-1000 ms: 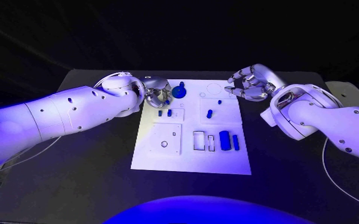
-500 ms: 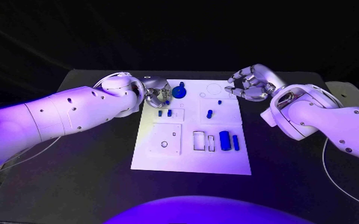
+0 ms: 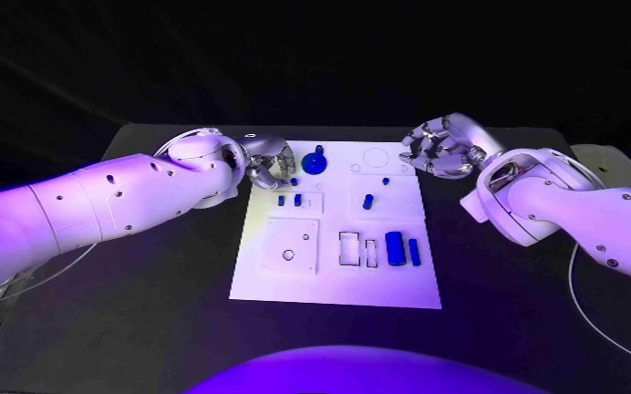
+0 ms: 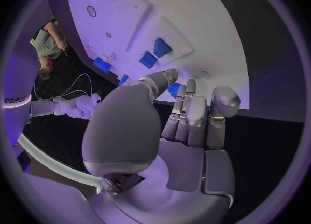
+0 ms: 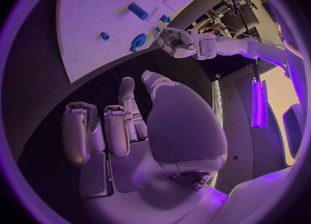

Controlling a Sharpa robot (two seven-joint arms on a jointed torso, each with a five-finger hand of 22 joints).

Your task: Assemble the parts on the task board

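the left robot hand [image 3: 273, 160] is hovering at the task board's [image 3: 339, 280] 10 o'clock corner, fingers curled, seemingly grasping nothing. the right robot hand [image 3: 438, 150] is hanging loosely curled and empty at 2 o'clock. the flat white board is lying mid black tabletop [image 3: 145, 321], small blue parts [image 3: 396, 248] resting on it.

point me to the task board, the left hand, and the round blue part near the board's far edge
task board [image 3: 336, 283]: head view, bare white area near its front edge.
left hand [image 3: 270, 160]: head view, middle of the silver hand.
round blue part [image 3: 315, 162]: head view, centre of its disc.
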